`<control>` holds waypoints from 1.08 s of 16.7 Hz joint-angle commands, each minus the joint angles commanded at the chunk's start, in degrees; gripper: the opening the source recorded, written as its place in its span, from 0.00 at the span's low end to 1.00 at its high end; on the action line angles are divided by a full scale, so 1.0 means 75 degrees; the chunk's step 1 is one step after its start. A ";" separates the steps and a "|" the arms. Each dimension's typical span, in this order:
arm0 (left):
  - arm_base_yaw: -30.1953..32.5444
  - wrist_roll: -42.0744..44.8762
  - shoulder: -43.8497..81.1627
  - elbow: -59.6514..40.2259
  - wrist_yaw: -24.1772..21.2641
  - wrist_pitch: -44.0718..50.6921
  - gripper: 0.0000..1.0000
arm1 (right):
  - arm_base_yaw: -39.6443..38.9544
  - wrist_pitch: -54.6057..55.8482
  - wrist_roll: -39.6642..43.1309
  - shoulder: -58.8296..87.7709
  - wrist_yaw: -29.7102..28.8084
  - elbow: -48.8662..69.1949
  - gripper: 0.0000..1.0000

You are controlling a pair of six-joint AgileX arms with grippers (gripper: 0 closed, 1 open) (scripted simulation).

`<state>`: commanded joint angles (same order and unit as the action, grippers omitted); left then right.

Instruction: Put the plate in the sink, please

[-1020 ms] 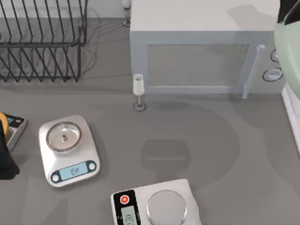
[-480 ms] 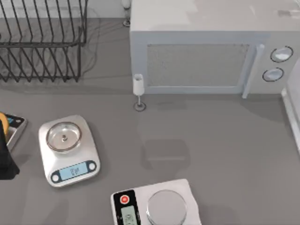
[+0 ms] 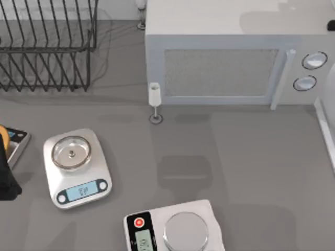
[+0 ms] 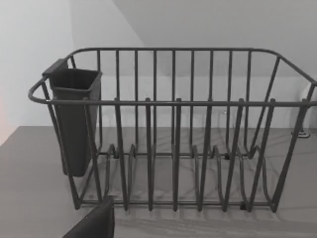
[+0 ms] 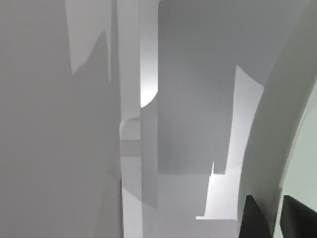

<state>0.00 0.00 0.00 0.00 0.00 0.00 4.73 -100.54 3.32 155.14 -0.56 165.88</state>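
From above, the left arm [image 3: 6, 178] sits parked at the table's left edge, beside a flat yellow-and-black gadget [image 3: 14, 140]. A wire rack [image 3: 47, 47] fills the far left corner, and a microwave [image 3: 225, 63] stands along the back, its two dials towards the right. A small glass [image 3: 154, 100] stands upright just in front of the microwave's left corner. Two scales lie on the grey table [image 3: 251, 157]: one [image 3: 77, 168] at the left with a round steel platform, the other [image 3: 175, 230] at the near edge, cut off by the frame. The sink [image 3: 323, 130] appears as a thin white rim slanting down the right border, near the microwave's right end. A small dark piece of the right arm [image 3: 331, 24] pokes in at the far right border, over the microwave's top. In the left wrist view, the rack [image 4: 173, 134] stands empty on the table, with a dark cup [image 4: 74, 119] hung at one end. In the right wrist view, the right claw [image 5: 276, 220] pinches the plate [image 5: 308, 158]: its two dark fingers [image 5: 255, 220] sit on either side of the rim. The plate's pale mint face curves away from them, tilted steeply. Behind it are white walls and panels, and I cannot tell whether they belong to the sink.
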 joint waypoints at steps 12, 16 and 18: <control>0.0000 0.0000 0.0000 0.0000 0.0000 0.0000 1.00 | 0.0000 0.0000 0.0000 0.0000 0.0000 0.0000 0.75; 0.0000 0.0000 0.0000 0.0000 0.0000 0.0000 1.00 | 0.0000 0.0000 0.0000 0.0000 0.0000 0.0000 1.00; 0.0000 0.0000 0.0000 0.0000 0.0000 0.0000 1.00 | 0.0000 0.0000 0.0000 0.0000 0.0000 0.0000 1.00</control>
<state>0.00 0.00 0.00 0.00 0.00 0.00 4.73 -100.54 3.32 155.14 -0.56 165.88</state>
